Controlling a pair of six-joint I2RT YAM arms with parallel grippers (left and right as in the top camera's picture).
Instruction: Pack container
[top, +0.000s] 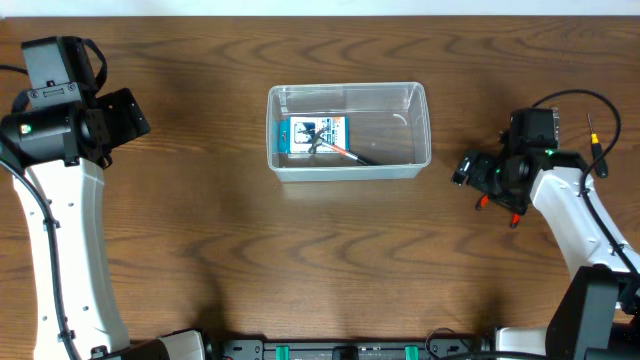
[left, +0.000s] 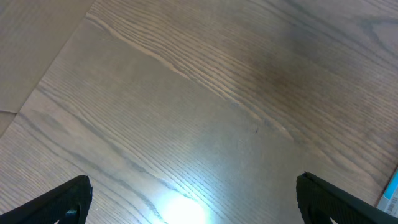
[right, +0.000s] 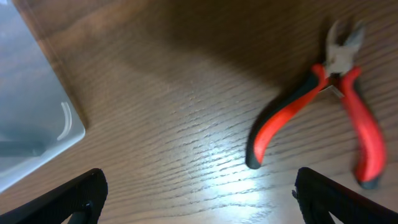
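Overhead now: clear rectangular plastic container (top: 347, 90) sits mid-bench (top: 200, 260), a small blue-and-white printed box (top: 312, 135) inside it. Left wrist: left jaws spread wide over bare wood, holding nothing. Right wrist: right jaws wide open too, red-handled pliers (right: 287, 117) lying just ahead.

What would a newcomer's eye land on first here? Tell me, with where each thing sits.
The clear container at the middle of the table stands out, with a blue-and-white box and a slim tool lying inside it. Next come the red-handled pliers, on the wood to the container's right, below the open right gripper. The left gripper hangs open at far left.
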